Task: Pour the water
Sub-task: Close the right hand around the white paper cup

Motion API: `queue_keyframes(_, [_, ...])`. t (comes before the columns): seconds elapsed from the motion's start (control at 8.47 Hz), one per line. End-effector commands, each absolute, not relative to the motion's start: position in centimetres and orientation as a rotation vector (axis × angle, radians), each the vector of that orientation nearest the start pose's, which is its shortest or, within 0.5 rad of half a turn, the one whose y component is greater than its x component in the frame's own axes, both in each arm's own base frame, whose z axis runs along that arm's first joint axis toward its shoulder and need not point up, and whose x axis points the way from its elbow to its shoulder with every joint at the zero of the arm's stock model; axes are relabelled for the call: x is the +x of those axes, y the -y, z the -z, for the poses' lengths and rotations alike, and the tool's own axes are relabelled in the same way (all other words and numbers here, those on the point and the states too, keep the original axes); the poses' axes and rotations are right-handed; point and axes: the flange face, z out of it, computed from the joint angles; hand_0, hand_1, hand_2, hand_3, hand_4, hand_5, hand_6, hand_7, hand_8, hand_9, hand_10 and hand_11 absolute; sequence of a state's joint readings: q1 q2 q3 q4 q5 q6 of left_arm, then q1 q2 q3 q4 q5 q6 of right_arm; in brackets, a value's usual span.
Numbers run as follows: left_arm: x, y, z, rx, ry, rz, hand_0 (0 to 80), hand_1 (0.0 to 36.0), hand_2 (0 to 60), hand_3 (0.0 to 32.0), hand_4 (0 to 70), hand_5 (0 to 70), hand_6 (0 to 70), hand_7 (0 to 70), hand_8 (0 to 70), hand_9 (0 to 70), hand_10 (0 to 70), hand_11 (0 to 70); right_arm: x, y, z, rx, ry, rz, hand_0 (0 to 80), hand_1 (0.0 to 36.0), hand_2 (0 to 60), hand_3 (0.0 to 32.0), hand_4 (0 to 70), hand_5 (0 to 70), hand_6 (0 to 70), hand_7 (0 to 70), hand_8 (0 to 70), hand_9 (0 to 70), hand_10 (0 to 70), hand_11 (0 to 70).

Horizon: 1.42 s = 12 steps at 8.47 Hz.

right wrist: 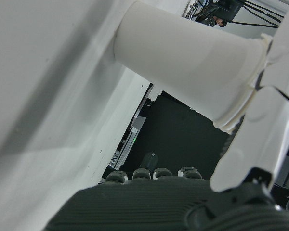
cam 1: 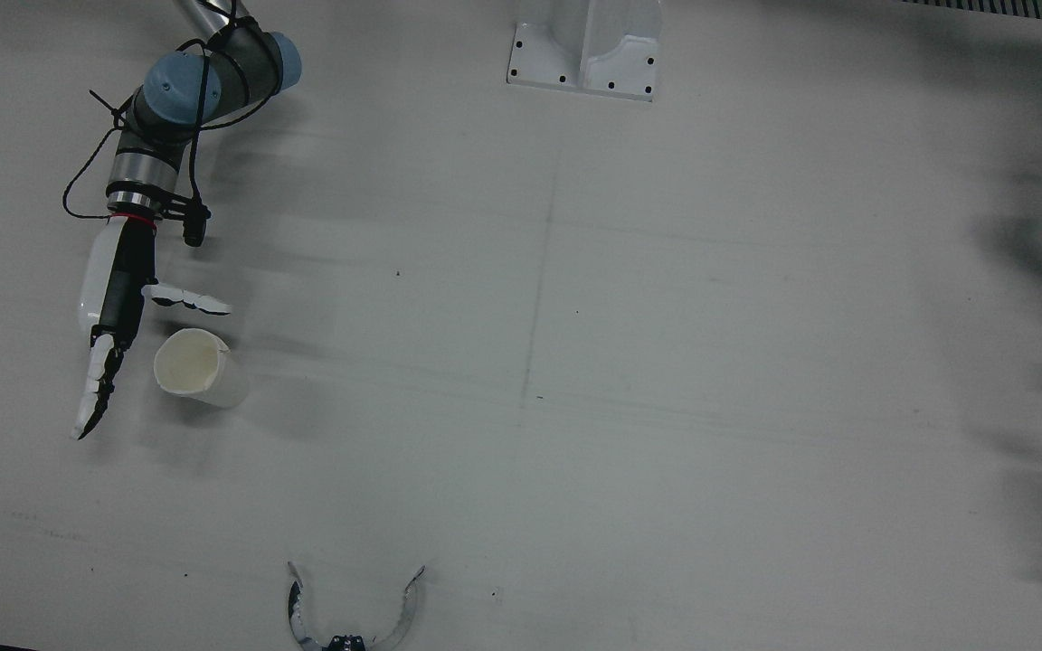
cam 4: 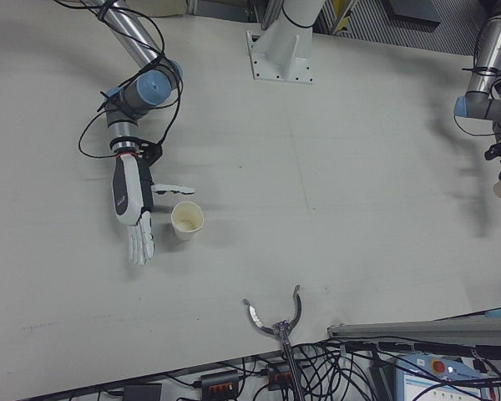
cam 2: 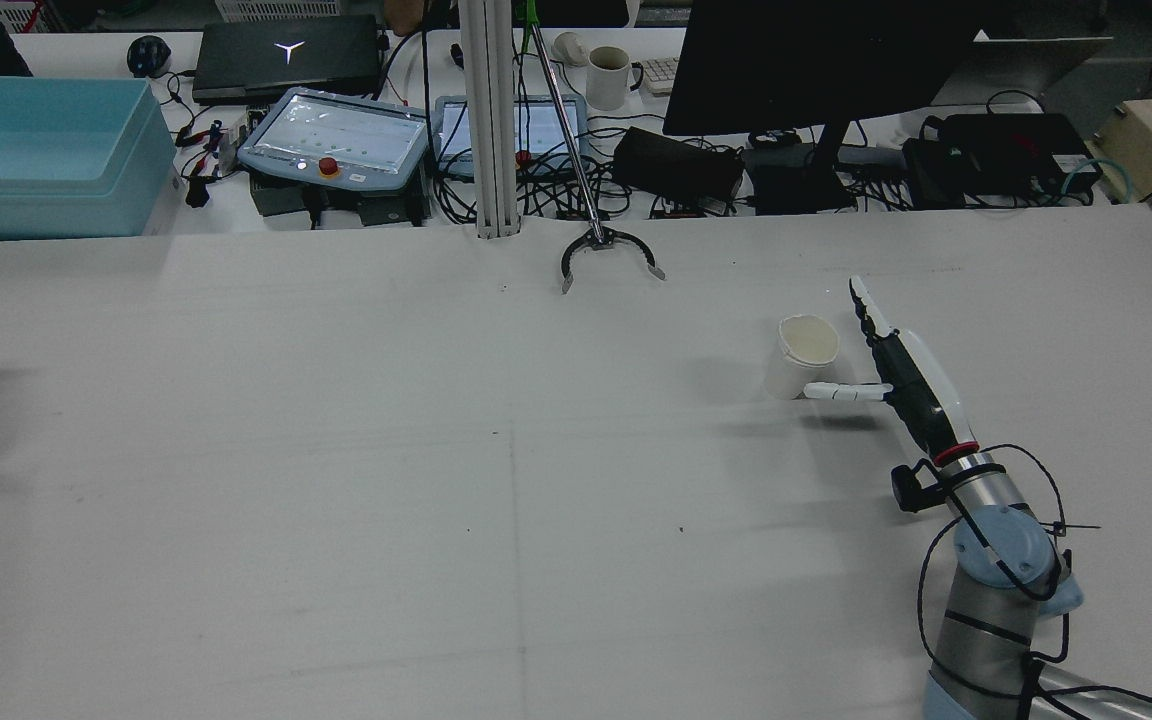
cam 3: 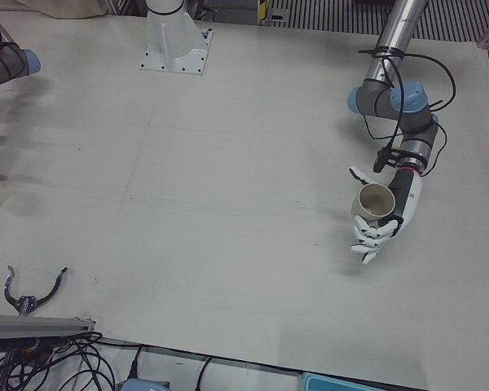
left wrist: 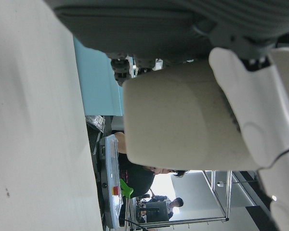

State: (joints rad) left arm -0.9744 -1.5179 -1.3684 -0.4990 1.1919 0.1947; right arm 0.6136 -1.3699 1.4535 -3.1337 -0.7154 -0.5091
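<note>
Table: wide pale grey tabletop (cam 1: 666, 362), bare across its middle

Right arm: silver and grey jointed arm with blue caps (cam 1: 179, 86), reaching out over its own half of the table

Left arm: matching silver and grey arm (cam 3: 391, 98), working the other half, well apart from the right one

Right hand: white and black many-fingered hand (cam 1: 114, 298), spread flat with nothing in it; the long fingers pass along one side of the cup, the thumb (cam 1: 186, 298) juts across just beside it, no contact that I can make out

Left hand: white and black many-fingered hand (cam 3: 385, 218), curled around a second cup and holding it off the table

Cup on the table: off-white paper cup (cam 1: 195, 366), standing upright, mouth open, between the right hand's thumb and fingers

Held cup: cream paper cup (cam 3: 372, 202), roughly upright in the left hand; contents not visible

Step in hand: judged to be the right hand's grasp of the standing cup, before the two cups meet for the pour

How to do it well: slide the palm in until it meets the wall, close thumb and fingers evenly about mid-height, squeeze lightly since thin paper should buckle, keep the held cup level meanwhile

Stray tool: black and metal claw grabber (cam 1: 354, 615), at the operators' edge, clear of both hands
</note>
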Motion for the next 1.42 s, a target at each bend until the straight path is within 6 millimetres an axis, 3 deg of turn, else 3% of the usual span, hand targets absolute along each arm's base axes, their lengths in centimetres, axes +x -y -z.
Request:
queue_keyframes(0.0, [12.3,48.4,-76.2,-0.118,-2.311,1.824,51.2,4.8,0.0,0.0,48.7,70.0,33.8,51.9,19.6,30.6,8.3,12.3,-34.6,49.8,-64.4,-0.446,-2.565,2.358,46.3,14.0,8.8,0.0,0.0,5.8,0.0,0.0,0.0,0.0,0.0,0.2])
queue_keyframes(0.83, [12.3,48.3,-76.6,-0.117,-2.303,1.831,50.8,5.3,0.0,0.0,47.1,70.0,33.2,50.9,19.1,29.9,8.1,11.9,-36.7,51.0,-62.0,-0.476,-2.591,2.321,45.9,13.2,8.8,0.0,0.0,6.0,0.0,0.0,0.0,0.0,0.1,1.4])
queue_keyframes(1.3, [12.3,48.3,-76.6,-0.116,-2.301,1.832,50.5,5.5,0.0,0.0,46.4,70.0,33.3,50.7,18.8,29.4,8.2,12.1,-37.1,50.7,-62.0,-0.482,-2.6,2.325,45.7,12.5,10.0,0.0,0.6,8.2,0.0,0.0,0.0,0.0,1.0,2.8])
